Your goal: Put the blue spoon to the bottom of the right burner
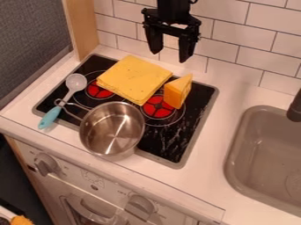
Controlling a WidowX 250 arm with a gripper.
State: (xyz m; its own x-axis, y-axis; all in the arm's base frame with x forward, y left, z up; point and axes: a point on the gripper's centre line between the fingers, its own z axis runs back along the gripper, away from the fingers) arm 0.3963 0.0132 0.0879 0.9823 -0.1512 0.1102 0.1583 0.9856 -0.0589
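My gripper (170, 52) hangs open at the top, in front of the tiled wall and above the back of the stove, with nothing between its fingers. The spoon (50, 117), with a blue handle and a grey bowl, lies at the stove's left side; its handle end rests over the front left edge. The right burner (157, 107) shows red, with a cheese wedge (177, 91) at its back right. A yellow cloth lies between the burners and partly covers both.
A metal pot (111, 128) stands at the stove's front, its handle reaching left beside the spoon. The left burner (99, 89) also shows red. The sink (267, 154) is at the right, with a dark faucet (295, 107). Knobs line the front panel below.
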